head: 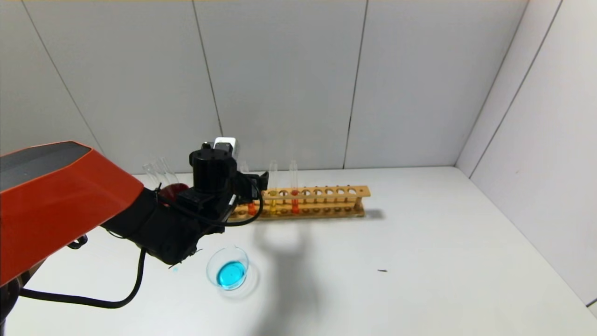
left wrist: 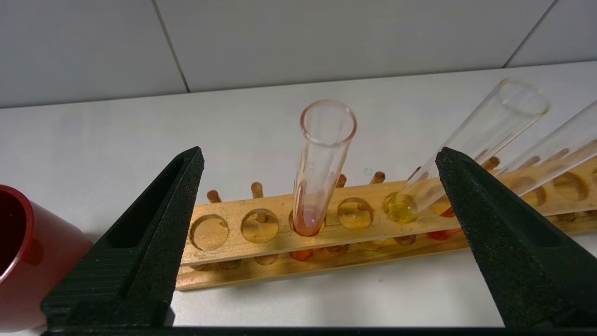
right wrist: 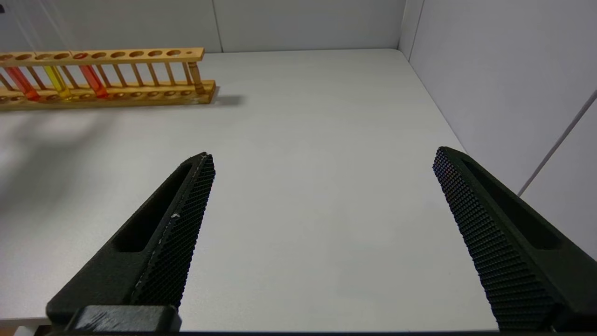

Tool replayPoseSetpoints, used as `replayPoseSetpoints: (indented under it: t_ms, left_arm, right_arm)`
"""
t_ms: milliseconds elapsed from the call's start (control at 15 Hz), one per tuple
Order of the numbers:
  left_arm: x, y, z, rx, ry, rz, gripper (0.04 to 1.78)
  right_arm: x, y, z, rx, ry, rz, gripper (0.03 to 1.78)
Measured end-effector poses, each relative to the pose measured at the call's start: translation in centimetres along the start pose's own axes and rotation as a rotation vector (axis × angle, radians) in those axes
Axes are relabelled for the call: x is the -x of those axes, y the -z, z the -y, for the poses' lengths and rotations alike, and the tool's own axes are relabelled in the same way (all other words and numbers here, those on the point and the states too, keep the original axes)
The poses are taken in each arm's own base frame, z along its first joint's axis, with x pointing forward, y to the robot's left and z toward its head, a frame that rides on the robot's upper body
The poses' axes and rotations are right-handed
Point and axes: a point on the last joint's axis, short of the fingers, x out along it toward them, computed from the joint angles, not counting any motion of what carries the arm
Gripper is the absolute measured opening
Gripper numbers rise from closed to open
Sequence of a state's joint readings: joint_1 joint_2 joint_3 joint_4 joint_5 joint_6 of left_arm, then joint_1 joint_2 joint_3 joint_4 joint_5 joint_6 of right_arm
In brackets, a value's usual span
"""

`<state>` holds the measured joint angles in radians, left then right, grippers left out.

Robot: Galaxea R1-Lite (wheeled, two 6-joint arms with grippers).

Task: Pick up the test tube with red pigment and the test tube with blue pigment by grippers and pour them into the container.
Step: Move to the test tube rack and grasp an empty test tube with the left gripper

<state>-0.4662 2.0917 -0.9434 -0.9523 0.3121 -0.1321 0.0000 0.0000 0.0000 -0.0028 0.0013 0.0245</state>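
A slim glass tube with orange-red liquid [left wrist: 322,168] stands upright in the wooden rack [left wrist: 233,254]. My left gripper [left wrist: 319,156] is open, with this tube between and just beyond its fingertips, not touching. In the head view the left gripper [head: 254,184] is at the rack's left end by that tube [head: 252,208]. A twin red tube [head: 295,205] stands further right. The container [head: 228,268], a clear glass dish, holds teal-blue liquid on the table in front of the rack. No tube with blue liquid shows. My right gripper [right wrist: 322,156] is open and empty above bare table.
A yellow-liquid tube [left wrist: 466,149] stands in the rack beside the red one. A dark red cup [left wrist: 18,261] sits left of the rack, with empty clear tubes [head: 158,170] in it. The rack [head: 308,203] runs along the back of the white table; walls close the back and right.
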Motion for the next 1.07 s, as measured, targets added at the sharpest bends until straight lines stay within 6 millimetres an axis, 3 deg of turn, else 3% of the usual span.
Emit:
replayPoseSetpoints:
  t_ms: [333, 1067]
  left_arm:
    - [-0.9, 0.8, -0.8, -0.003, -0.023, -0.009, 1.75]
    - [-1.5, 0.4, -1.2, -0.004, -0.038, 0.006, 1.75]
  right_arm:
    - [0.0, 0.0, 0.0, 0.0, 0.0, 0.0, 1.71]
    - [0.0, 0.0, 0.0, 0.0, 0.0, 0.0, 1.71]
